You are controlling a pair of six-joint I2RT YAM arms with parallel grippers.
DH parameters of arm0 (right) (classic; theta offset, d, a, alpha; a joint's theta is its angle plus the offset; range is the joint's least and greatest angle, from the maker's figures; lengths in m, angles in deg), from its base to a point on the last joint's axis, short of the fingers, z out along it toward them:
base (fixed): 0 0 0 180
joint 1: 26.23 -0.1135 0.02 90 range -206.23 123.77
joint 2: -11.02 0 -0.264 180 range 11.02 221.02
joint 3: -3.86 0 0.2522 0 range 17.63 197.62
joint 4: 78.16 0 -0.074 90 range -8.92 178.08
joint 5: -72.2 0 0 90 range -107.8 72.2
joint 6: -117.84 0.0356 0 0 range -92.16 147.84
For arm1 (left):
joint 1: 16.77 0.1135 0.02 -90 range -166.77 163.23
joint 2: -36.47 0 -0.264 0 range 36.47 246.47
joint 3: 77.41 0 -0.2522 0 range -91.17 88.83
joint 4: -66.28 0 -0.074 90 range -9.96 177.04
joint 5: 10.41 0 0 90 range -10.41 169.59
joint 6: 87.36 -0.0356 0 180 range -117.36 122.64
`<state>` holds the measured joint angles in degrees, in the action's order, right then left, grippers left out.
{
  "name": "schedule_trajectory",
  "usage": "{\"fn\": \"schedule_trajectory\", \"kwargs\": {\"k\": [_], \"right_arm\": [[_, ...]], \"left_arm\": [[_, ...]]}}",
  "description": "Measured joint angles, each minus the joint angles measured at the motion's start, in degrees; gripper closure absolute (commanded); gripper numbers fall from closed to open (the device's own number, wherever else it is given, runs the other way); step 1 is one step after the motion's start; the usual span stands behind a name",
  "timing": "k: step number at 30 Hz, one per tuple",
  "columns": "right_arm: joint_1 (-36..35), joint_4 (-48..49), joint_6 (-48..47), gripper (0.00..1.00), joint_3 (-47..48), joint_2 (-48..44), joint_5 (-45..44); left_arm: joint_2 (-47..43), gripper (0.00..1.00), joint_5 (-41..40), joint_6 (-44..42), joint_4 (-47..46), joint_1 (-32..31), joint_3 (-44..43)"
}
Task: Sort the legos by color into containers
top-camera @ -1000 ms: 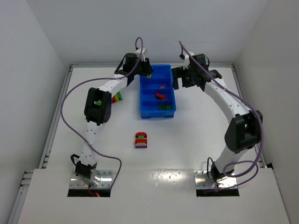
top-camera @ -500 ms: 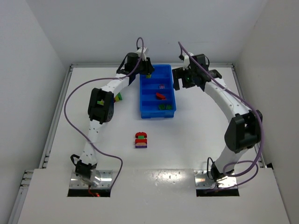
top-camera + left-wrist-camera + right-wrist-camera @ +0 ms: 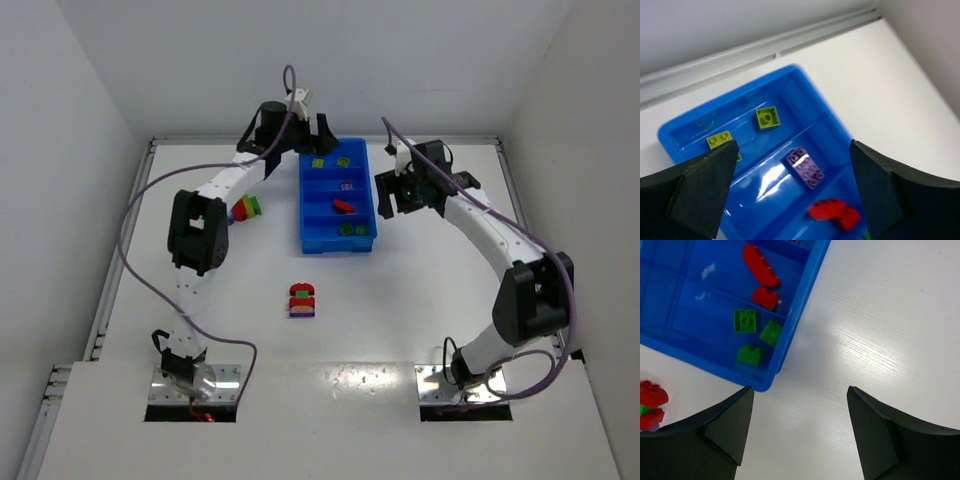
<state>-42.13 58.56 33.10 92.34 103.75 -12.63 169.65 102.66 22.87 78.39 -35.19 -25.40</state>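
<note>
The blue tray (image 3: 303, 215) lies lengthwise at the table's far middle. Its far compartment holds two yellow-green legos (image 3: 768, 118) (image 3: 720, 140). The compartments in front of it hold, in turn, a purple one (image 3: 805, 167), red ones (image 3: 761, 272) and three green ones (image 3: 745, 320). My left gripper (image 3: 314, 135) (image 3: 795, 195) hangs open above the tray's far end, empty. Just right of the tray, over bare table by the near corner, my right gripper (image 3: 397, 205) (image 3: 800, 430) is open and holds nothing.
A red and purple lego cluster (image 3: 302, 299) sits on the table in front of the tray, also at the left edge of the right wrist view (image 3: 650, 402). A red, yellow and green cluster (image 3: 246, 208) lies left of the tray beside the left arm.
My left gripper has opened over the far compartment, letting a yellow-green lego drop in, and has pulled back. My right gripper has moved nearer along the tray's right side, its jaws narrowing.
</note>
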Motion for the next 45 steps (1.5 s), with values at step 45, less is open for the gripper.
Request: {"fn": "schedule_trajectory", "kwargs": {"k": [45], "right_arm": [[-23.50, -23.91, -114.62, 0.47, 2.12, 10.99, 34.07]], "left_arm": [[-68.98, 0.01, 27.74, -24.70, 41.92, 31.67, 49.75]]}}
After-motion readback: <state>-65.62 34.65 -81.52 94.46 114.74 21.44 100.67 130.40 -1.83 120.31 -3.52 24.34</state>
